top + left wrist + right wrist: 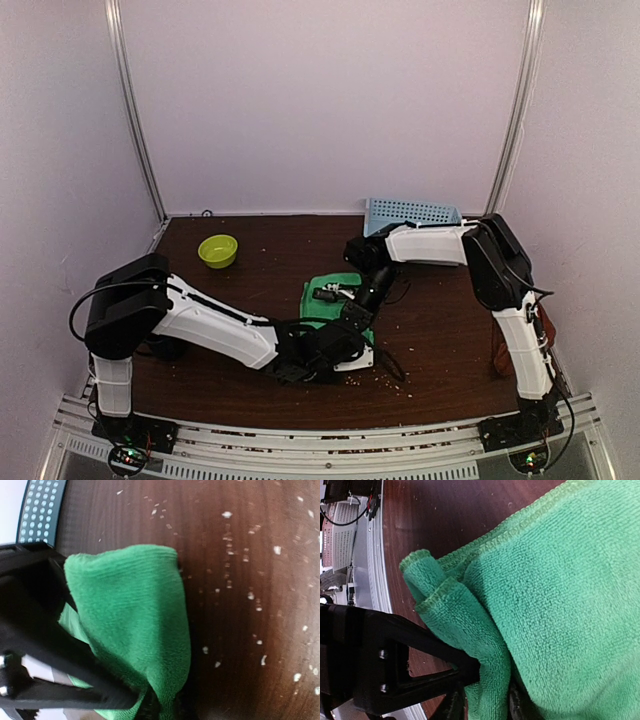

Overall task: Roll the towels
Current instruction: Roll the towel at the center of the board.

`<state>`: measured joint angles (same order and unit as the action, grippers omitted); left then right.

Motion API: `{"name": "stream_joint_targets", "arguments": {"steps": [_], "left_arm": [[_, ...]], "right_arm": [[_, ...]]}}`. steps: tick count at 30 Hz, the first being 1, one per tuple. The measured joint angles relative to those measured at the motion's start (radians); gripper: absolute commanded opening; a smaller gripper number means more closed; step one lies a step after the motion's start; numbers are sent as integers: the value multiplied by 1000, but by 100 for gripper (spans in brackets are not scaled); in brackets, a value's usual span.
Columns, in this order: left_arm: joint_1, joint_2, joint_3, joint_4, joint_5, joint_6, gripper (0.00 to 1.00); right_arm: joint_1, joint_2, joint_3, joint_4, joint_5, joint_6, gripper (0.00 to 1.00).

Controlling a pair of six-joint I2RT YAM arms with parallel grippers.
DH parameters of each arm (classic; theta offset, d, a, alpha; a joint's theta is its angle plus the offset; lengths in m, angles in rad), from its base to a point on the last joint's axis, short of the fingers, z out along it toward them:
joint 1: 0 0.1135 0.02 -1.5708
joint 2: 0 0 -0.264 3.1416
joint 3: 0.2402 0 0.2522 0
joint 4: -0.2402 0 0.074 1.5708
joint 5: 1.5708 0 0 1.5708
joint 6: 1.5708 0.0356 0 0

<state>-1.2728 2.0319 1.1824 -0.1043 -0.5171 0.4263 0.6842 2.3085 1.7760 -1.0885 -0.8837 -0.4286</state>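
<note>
One towel (pixel 316 305) between left pincer (pixel 355 318), right pincer (pixel 328 294)

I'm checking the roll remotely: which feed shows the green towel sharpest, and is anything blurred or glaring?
Top external: even light, no glare, but the green towel is small and largely hidden. Left wrist: weave soft, pale sheen on the table at right. Right wrist: loops and hem crisp, the sharpest.

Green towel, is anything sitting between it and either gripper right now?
Nothing visible does. The left gripper and the right gripper are both right at the green towel, and in the right wrist view a fold of it lies between the fingers.
</note>
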Motion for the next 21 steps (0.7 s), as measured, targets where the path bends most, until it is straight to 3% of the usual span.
{"name": "stream_joint_targets", "arguments": {"steps": [5,10,17,21], "left_arm": [[14,-7,3,-13,45,-14,0],[40,-9,68,-119,177,-60,0],[122,37,255,-338,628,-190,0],[215,106,346,-407,917,-271,0]], "right_arm": [[-39,-68,47,-30,-1,-16,41],[-119,-284,53,-16,23,-11,41],[-258,-721,-114,124,53,0,49],[-255,-953,-257,124,3,-93,47]]}}
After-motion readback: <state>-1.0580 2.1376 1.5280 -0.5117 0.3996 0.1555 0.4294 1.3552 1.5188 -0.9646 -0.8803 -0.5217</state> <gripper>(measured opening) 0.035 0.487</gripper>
